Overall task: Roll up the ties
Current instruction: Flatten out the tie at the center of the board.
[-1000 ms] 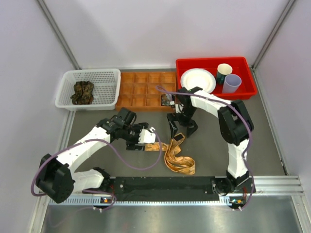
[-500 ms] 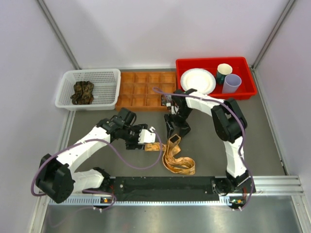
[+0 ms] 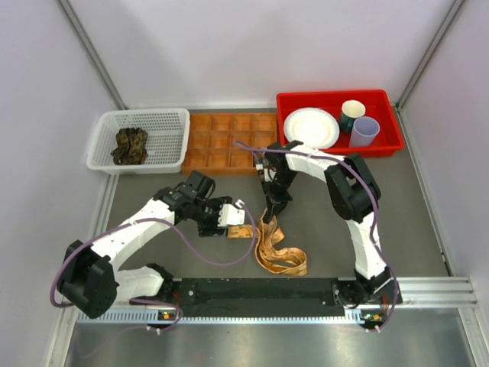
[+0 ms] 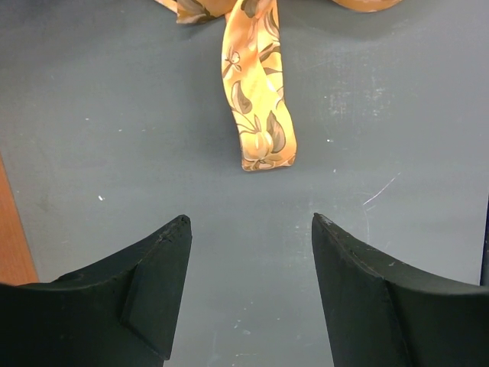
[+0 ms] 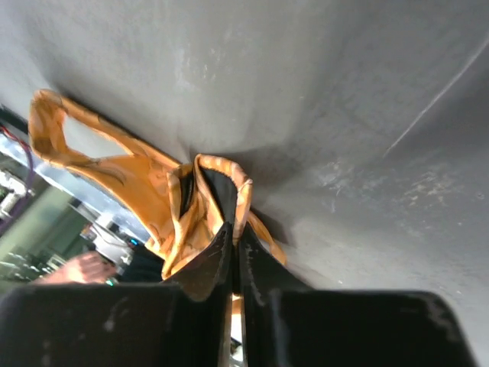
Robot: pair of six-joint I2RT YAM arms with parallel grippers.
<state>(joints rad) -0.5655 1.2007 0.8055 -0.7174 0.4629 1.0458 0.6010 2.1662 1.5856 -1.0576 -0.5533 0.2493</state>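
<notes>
Right gripper (image 3: 270, 214), a second ago open and closer to the brown compartment tray (image 3: 229, 141), is now shown lowered in front of that tray and closed on a raised fold of the tan-orange tie (image 3: 279, 256), which is heaped on the table well in front of the tray; a hold for beginning the roll is judged secured. Left gripper (image 3: 238, 222) is held open and empty, just short of the tie's narrow end. Little fabric appears to be pinched, the pads being seen edge-on. A dark item at the tray's near right corner is masked by the right arm; the dark ties (image 3: 130, 145) in the white basket (image 3: 103, 153) left of the tray cannot be resolved.
</notes>
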